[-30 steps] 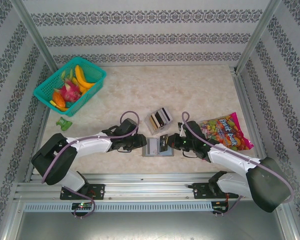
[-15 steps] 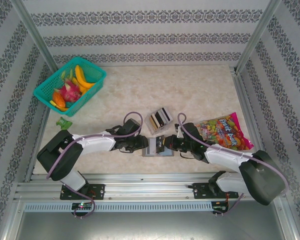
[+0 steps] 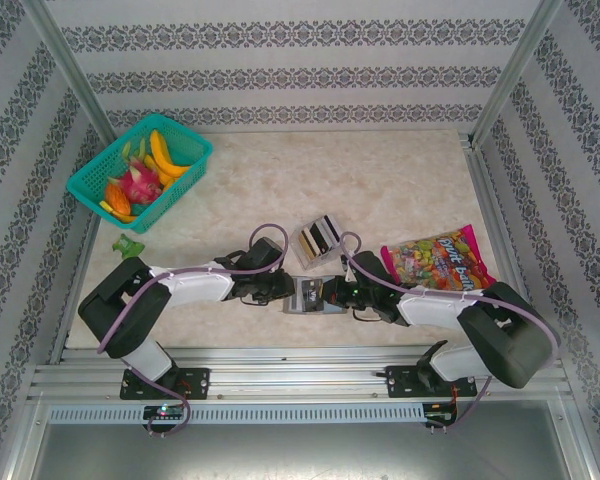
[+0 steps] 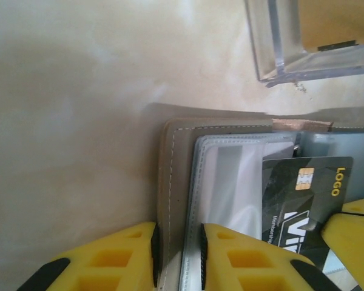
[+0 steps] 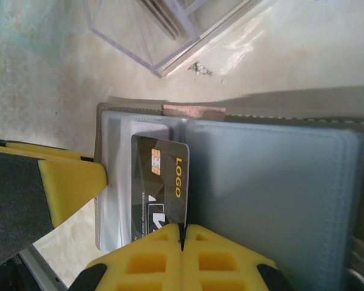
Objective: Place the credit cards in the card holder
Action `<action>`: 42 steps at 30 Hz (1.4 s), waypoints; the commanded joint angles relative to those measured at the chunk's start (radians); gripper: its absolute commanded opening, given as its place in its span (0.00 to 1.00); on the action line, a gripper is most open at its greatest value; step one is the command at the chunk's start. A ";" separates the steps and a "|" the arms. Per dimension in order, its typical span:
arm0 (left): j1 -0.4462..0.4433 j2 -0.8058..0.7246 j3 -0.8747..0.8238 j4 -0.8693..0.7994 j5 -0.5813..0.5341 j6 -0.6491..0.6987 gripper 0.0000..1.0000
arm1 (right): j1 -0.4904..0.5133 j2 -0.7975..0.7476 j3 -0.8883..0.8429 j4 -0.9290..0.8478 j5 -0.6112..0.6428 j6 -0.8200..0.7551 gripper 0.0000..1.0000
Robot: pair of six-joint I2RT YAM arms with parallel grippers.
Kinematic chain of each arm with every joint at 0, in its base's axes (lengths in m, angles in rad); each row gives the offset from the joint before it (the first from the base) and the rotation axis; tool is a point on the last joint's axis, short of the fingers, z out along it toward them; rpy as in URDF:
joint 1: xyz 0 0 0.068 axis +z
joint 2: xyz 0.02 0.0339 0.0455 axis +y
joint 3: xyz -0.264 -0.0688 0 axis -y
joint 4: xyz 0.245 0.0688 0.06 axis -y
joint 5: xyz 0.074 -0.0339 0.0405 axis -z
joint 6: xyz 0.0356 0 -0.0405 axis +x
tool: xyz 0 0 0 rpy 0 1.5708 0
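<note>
Low centre of the top view: left fingers (image 4: 177, 245) are closing on the card holder's cover, right fingers (image 5: 182, 233) pinch a dark credit card (image 5: 161, 182) at its pocket. A skewed push could jam it.

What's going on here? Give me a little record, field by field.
Left pincer: closing on the card holder's left edge
Right pincer: shut on a dark card
Card: lying over the holder's clear pocket
Clear tray: behind the holder, more cards inside
Elsewhere: candy bag right, fruit basket far left
</note>
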 commanded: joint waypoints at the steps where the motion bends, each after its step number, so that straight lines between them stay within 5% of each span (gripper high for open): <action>1: -0.025 0.030 0.004 -0.010 -0.001 0.005 0.23 | 0.008 -0.035 0.011 -0.050 0.059 0.018 0.00; 11: -0.028 0.030 -0.012 -0.011 -0.012 -0.003 0.19 | -0.039 -0.161 -0.052 -0.150 0.147 0.057 0.00; 24: -0.028 0.042 -0.004 -0.004 -0.010 -0.008 0.18 | 0.012 -0.035 0.013 -0.041 0.068 0.032 0.00; 42: -0.028 -0.016 -0.037 0.043 -0.026 -0.017 0.34 | 0.029 0.055 0.056 0.016 -0.010 0.048 0.00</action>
